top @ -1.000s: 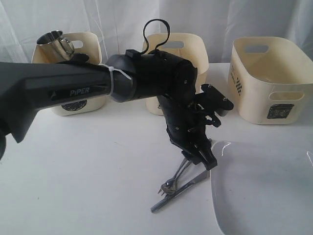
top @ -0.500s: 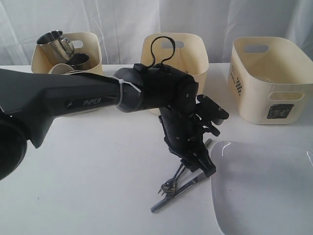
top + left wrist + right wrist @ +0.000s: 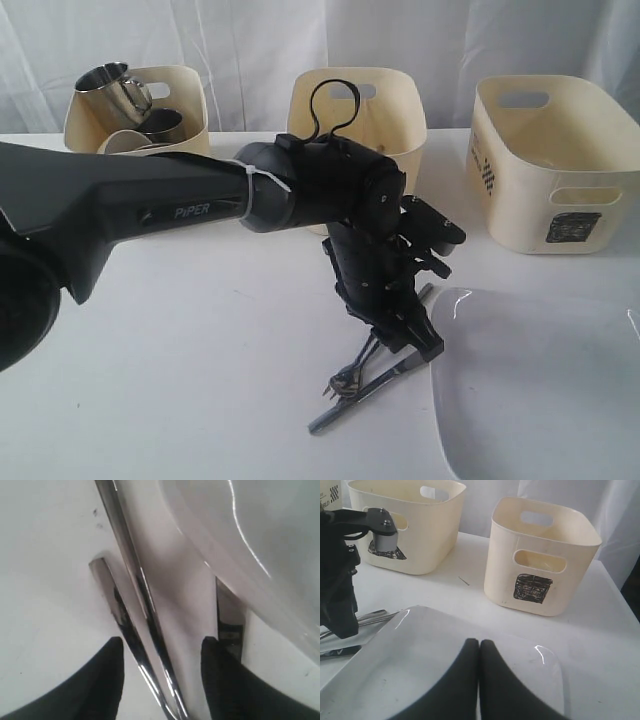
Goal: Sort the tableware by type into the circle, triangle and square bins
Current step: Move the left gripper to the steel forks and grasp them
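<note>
Cutlery (image 3: 362, 385) lies as a loose metal bundle on the white tabletop (image 3: 180, 380), its handles reaching toward the rim of the large white plate (image 3: 540, 390) just beside it. The left tool (image 3: 405, 345) points steeply down over those handles. Its fingers (image 3: 102, 680) are spread, with the stems between them and a gap on either side, probably so that one squeeze would pinch several at once. The right tool (image 3: 479, 680) hangs over the plate, fingers pressed together on nothing, clear of that reach. Behind stand the triangle bin (image 3: 400, 110), the square bin (image 3: 540, 170), and a leftmost bin (image 3: 190, 85) holding steel mugs (image 3: 115, 90), its mark hidden by the arm.
</note>
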Robot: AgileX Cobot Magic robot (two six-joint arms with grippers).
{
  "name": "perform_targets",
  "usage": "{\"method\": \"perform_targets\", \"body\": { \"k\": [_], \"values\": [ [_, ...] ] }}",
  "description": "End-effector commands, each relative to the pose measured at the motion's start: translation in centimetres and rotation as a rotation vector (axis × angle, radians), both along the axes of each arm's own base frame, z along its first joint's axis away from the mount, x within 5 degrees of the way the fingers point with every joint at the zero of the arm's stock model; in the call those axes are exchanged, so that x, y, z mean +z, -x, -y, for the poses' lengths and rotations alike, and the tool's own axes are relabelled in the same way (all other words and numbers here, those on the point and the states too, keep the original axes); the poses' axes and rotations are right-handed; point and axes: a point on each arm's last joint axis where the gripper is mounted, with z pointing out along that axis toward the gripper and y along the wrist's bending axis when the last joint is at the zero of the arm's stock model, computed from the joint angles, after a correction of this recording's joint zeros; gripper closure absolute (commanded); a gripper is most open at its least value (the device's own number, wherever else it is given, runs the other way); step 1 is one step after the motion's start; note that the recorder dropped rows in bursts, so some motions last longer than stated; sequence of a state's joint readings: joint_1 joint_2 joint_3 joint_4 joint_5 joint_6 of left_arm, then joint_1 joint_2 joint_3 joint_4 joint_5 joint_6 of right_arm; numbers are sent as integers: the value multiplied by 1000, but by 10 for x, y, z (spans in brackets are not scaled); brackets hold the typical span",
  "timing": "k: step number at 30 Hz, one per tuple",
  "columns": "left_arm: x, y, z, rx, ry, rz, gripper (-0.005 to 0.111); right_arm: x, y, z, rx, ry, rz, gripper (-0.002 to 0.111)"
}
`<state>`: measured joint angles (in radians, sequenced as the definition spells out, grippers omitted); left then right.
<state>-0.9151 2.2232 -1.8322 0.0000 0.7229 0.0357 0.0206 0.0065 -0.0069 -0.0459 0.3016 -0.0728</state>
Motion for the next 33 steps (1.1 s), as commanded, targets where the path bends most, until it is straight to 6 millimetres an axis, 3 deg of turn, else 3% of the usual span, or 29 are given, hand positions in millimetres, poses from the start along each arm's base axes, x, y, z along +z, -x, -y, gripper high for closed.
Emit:
{"method": "perform_targets", "body": {
  "k": [1, 14, 33],
  "values": [
    [-2, 4, -1, 11, -13, -24, 55, -1, 0, 0, 3, 2, 8, 108],
    [-2, 2, 0, 13, -11, -7, 55, -1, 0, 0, 3, 2, 8, 108],
    [-27, 0, -1, 65, -65, -44, 56, -1, 0, 0, 3, 2, 8, 108]
  ]
}}
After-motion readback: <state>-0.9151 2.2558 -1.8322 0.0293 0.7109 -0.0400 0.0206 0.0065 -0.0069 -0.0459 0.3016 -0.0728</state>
